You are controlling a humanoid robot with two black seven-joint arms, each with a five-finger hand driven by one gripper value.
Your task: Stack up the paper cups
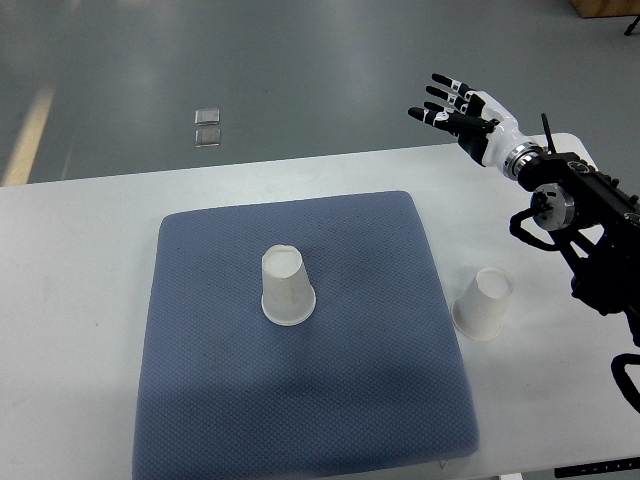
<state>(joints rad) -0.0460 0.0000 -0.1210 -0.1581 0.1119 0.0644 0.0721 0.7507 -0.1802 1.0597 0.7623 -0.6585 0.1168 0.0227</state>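
Two upturned paper cups; right hand open, empty.

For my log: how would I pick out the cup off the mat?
Start at the blue mat on the white table. Just off its right edge, on bare table, a cup stands upside down. The other cup is on the mat.

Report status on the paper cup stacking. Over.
Right hand open, raised past the table's far edge, holding nothing. Left arm out of view. One upside-down white paper cup on the blue mat, second cup on the white table beside it. Path clear.
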